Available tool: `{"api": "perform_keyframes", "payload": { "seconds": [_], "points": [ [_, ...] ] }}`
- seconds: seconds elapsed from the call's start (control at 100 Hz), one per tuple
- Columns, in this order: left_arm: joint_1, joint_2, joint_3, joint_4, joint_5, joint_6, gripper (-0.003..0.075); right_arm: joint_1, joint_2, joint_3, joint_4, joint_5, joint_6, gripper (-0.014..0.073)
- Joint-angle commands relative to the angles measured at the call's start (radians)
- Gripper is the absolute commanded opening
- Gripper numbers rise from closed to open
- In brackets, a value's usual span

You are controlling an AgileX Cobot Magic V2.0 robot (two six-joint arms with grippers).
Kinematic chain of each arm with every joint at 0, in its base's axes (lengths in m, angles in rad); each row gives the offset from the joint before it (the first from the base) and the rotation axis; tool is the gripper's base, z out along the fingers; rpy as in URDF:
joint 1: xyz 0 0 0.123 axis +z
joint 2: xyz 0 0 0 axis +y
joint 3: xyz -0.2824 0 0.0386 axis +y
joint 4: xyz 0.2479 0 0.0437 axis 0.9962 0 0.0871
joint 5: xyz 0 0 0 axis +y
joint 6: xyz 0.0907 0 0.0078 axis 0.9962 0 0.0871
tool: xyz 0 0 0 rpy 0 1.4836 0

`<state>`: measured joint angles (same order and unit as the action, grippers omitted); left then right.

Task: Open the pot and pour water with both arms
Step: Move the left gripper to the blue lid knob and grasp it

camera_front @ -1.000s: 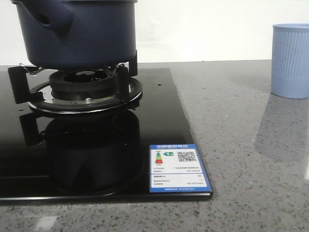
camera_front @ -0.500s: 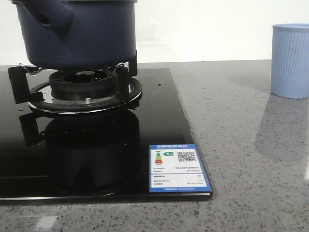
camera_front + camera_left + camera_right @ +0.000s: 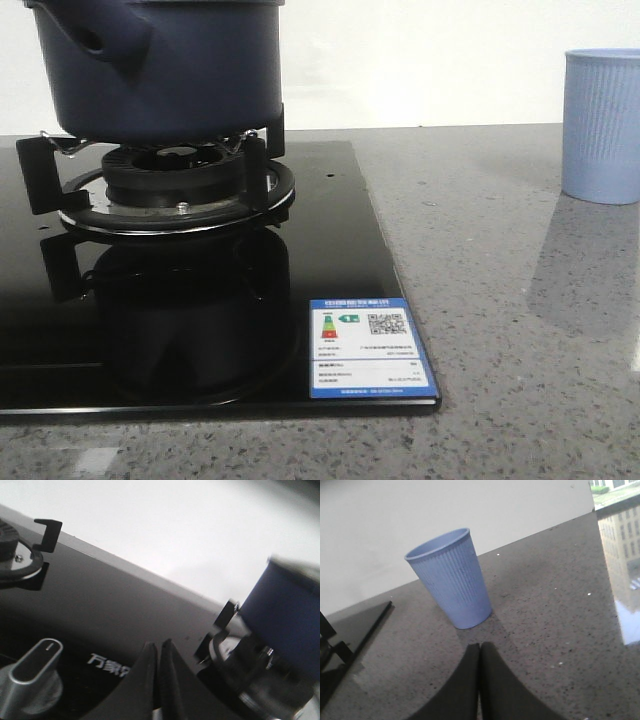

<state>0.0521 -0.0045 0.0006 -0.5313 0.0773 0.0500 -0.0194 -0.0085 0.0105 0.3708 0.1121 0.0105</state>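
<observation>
The dark navy-blue pot [image 3: 165, 65] rests on the burner grate [image 3: 170, 180] of a black glass hob; its stubby side handle [image 3: 105, 30] points toward the camera and its top is cut off by the frame. In the left wrist view the pot [image 3: 287, 615] shows blurred off to one side of my left gripper [image 3: 159, 644], which is shut and empty above the hob glass. My right gripper [image 3: 480, 645] is shut and empty over the grey counter, a short way in front of the pale blue ribbed cup [image 3: 450, 580]. Neither gripper shows in the front view.
The cup [image 3: 603, 125] stands at the right edge of the speckled grey counter [image 3: 500, 300]. A silver control knob [image 3: 32, 672] and a second burner [image 3: 15, 555] sit on the hob near my left gripper. An energy label [image 3: 370, 347] sticks to the hob's front right corner.
</observation>
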Motion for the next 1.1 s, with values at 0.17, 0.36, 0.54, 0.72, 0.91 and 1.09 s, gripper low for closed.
{"api": "perform_keyframes", "payload": {
  "seconds": [0.17, 0.36, 0.54, 0.72, 0.91, 1.09],
  "points": [
    [-0.009, -0.026, -0.004, -0.29, -0.098, -0.008, -0.0019, -0.006, -0.019, -0.008, 0.114, -0.097, -0.002, -0.0066],
    [-0.009, -0.004, -0.163, -0.159, 0.07, 0.082, -0.0019, -0.006, 0.014, -0.159, 0.004, 0.019, -0.029, -0.0062],
    [-0.009, 0.132, -0.388, -0.077, 0.281, 0.294, -0.0019, -0.006, 0.192, -0.352, -0.065, 0.179, -0.091, -0.0062],
    [-0.073, 0.284, -0.572, -0.076, 0.383, 0.416, -0.0019, 0.075, 0.379, -0.499, -0.07, 0.259, -0.193, -0.0062],
    [-0.179, 0.363, -0.635, -0.058, 0.385, 0.419, -0.0018, 0.173, 0.486, -0.558, -0.08, 0.29, -0.249, -0.0062],
    [-0.225, 0.418, -0.648, -0.094, 0.383, 0.419, 0.0068, 0.192, 0.508, -0.567, -0.08, 0.288, -0.249, -0.0006]
  ]
}}
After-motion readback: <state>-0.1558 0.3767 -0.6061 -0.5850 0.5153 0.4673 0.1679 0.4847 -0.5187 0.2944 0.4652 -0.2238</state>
